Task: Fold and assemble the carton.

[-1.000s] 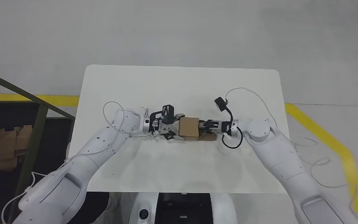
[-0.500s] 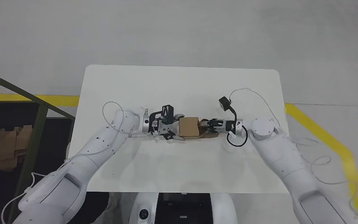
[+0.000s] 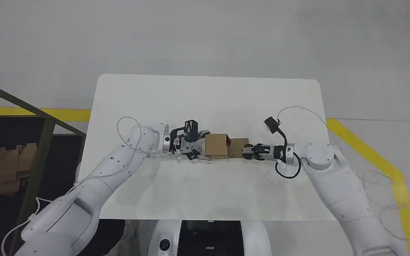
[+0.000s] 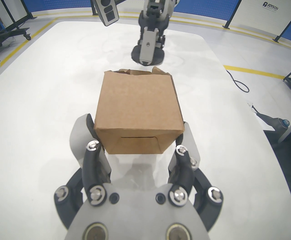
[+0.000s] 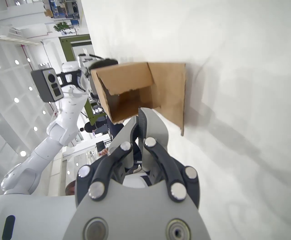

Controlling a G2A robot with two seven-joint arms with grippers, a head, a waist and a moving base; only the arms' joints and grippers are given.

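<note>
Now the right claw [image 3: 247, 152], pinched shut and empty, has backed off toward three o'clock, leaving the carton [image 3: 218, 146] central on the tabletop [image 3: 160, 96] with its flap [image 3: 238, 147] lying open; the left claw [image 3: 202, 148] clamps the nine o'clock end, so closing looks yet to come

You're working in a robotics lab or test hall: yellow tape lines [image 3: 73, 114] mark the grey floor [image 3: 205, 38] around the white surface [image 3: 205, 96], with blue partition panels [image 4: 204, 6] and wheeled stands [image 4: 16, 31] behind.
</note>
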